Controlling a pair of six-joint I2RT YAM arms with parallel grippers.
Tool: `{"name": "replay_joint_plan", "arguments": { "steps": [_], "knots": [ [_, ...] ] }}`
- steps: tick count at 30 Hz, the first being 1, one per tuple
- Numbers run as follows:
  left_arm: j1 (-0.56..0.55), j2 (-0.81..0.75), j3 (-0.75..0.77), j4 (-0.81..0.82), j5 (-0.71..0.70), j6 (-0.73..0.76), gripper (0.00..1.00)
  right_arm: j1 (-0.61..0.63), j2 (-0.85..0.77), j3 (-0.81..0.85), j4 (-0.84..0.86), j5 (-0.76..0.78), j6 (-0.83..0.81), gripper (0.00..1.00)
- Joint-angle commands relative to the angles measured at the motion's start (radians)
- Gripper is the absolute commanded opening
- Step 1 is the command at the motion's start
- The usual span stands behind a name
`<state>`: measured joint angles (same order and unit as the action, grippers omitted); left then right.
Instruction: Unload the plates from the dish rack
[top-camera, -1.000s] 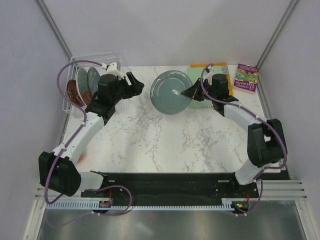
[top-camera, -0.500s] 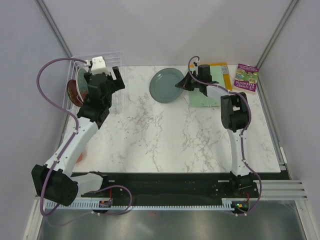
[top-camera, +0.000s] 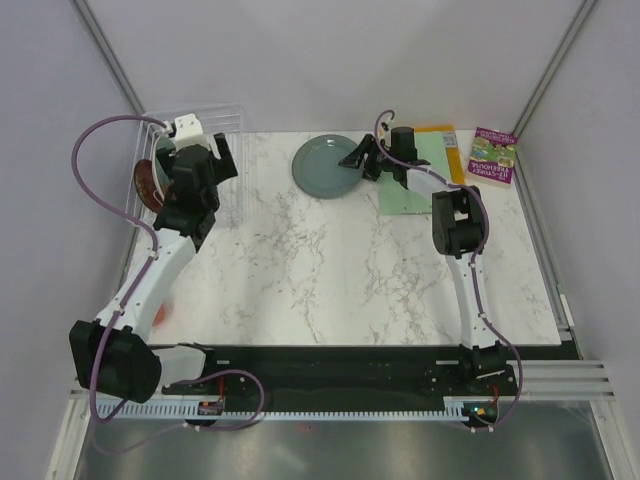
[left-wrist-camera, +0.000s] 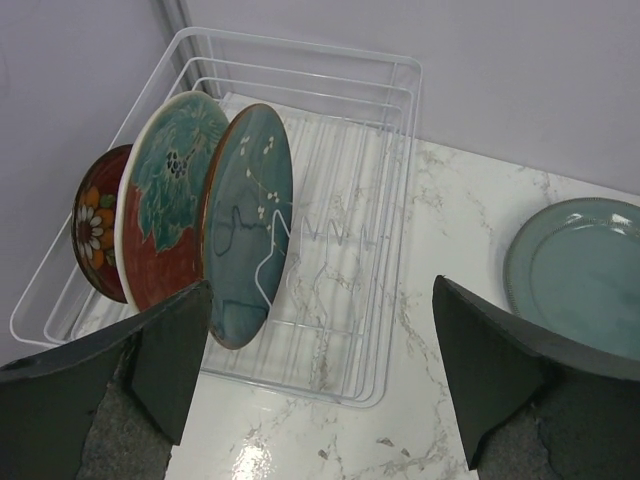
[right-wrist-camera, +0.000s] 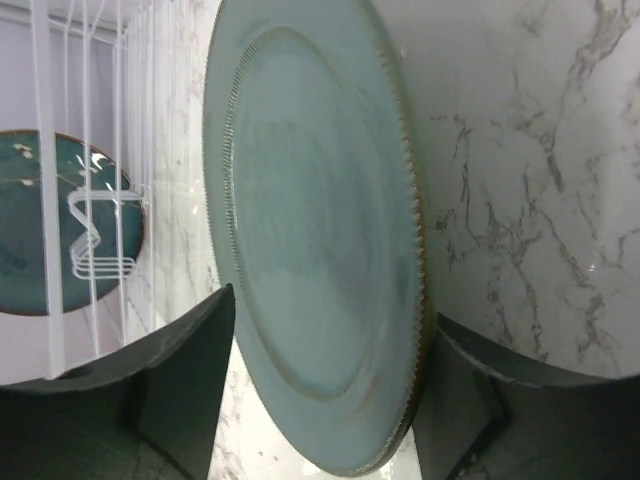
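The white wire dish rack (left-wrist-camera: 395, 130) (top-camera: 225, 110) stands at the back left. Three plates stand upright in it: a glossy teal plate (left-wrist-camera: 245, 225) (right-wrist-camera: 35, 235), a red plate with a teal leaf pattern (left-wrist-camera: 165, 205) and a dark red flowered plate (left-wrist-camera: 95, 235) (top-camera: 148, 182). My left gripper (left-wrist-camera: 330, 395) (top-camera: 222, 158) hovers open over the rack's near side, holding nothing. A grey-green plate (top-camera: 325, 165) (right-wrist-camera: 315, 250) (left-wrist-camera: 585, 275) lies on the table at the back centre. My right gripper (right-wrist-camera: 330, 400) (top-camera: 358, 160) is open at its right rim, one finger on each side of the plate.
A light-green mat (top-camera: 418, 185) lies right of the grey-green plate, with an orange sheet (top-camera: 438, 130) behind it. A book (top-camera: 492, 155) rests at the back right. Grey walls close in the table at the back and on both sides.
My right gripper has opened and let go of the grey-green plate, which has come down to the back of the table. My left gripper has swung back over the rack and opened wider.
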<state>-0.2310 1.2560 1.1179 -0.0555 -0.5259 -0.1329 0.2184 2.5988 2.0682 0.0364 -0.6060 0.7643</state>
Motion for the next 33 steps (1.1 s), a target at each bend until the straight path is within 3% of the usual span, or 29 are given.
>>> {"name": "replay_joint_plan", "arguments": {
  "steps": [1,6,12,16,22,33],
  "knots": [
    [0.018,-0.009,-0.006,0.008,-0.034,-0.008,0.97,0.012,-0.054,-0.032,0.001,0.004,-0.057,0.76],
    [0.032,-0.023,-0.013,-0.02,-0.037,-0.004,0.97,0.032,-0.14,-0.077,-0.198,0.228,-0.251,0.87],
    [0.082,0.002,-0.018,-0.047,-0.023,-0.028,0.99,0.059,-0.259,-0.18,-0.285,0.527,-0.384,0.89],
    [0.157,0.058,-0.001,-0.061,0.03,-0.065,0.99,0.065,-0.327,-0.244,-0.297,0.641,-0.42,0.9],
    [0.183,0.161,0.06,-0.037,0.028,-0.033,0.98,0.07,-0.486,-0.379,-0.291,0.707,-0.457,0.91],
    [0.2,0.42,0.247,-0.007,-0.043,0.01,0.95,0.088,-0.822,-0.707,-0.21,0.661,-0.474,0.91]
  ]
}}
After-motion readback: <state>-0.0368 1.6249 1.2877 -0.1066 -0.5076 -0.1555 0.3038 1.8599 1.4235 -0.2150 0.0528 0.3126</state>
